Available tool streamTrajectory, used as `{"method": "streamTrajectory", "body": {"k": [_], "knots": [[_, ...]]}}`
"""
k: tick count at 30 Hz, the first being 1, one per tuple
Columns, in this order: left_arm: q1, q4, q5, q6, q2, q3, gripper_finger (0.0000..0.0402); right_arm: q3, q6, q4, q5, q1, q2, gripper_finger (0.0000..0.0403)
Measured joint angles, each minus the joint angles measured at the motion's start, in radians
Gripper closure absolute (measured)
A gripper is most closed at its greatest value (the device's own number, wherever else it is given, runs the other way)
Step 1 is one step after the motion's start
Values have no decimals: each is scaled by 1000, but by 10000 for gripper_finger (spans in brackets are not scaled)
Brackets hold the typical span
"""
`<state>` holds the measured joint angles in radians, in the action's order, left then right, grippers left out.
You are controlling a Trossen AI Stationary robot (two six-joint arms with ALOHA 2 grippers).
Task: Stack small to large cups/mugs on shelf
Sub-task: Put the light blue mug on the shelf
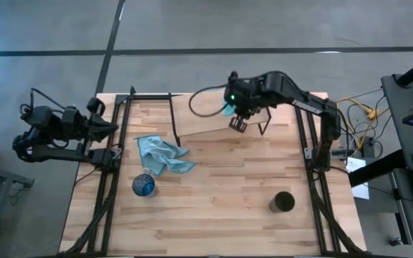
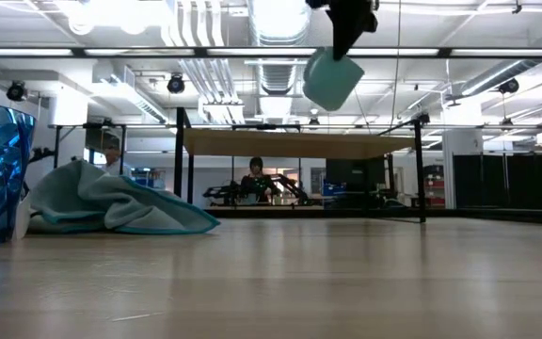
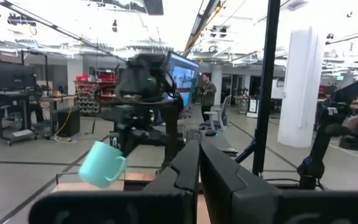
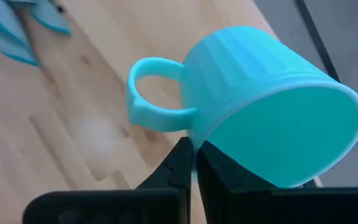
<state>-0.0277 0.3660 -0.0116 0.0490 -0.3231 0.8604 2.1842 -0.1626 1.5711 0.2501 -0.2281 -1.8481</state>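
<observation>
The right gripper [image 1: 238, 123] hangs in the air above the shelf [image 1: 210, 123], over the board's right part, and it is closed on the rim of the teal mug [image 4: 253, 124]. In the right wrist view the two dark fingers [image 4: 178, 168] pinch the mug's wall close together, just beside the root of the handle. The mug is tilted, its open mouth turned up and to one side, the handle sticking out away from the mouth. In the low view the mug [image 2: 333, 79] is well above the shelf [image 2: 290, 143], touching nothing but the gripper.

The blue glass cup [image 1: 143, 185] stands on the table in front of the shelf, to the shelf's left, just beside the crumpled blue cloth [image 1: 162, 155]. The black cup [image 1: 282, 203] stands on the table in front of the shelf, to its right, well apart from it.

The left gripper [image 1: 112, 126] waits to the left of the shelf at the table's edge, its fingers [image 3: 185, 168] closed together on nothing.
</observation>
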Motion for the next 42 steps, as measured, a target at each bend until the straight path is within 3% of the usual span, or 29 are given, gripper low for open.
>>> {"method": "streamTrajectory", "body": {"k": [14, 42], "knots": [[0, 1, 0, 0, -66, 0, 402, -100, 70, 0, -205, -205, 0, 394], [0, 1, 0, 49, -91, 0, 402, -163, 59, -3, -247, -231, 9, 391]]}}
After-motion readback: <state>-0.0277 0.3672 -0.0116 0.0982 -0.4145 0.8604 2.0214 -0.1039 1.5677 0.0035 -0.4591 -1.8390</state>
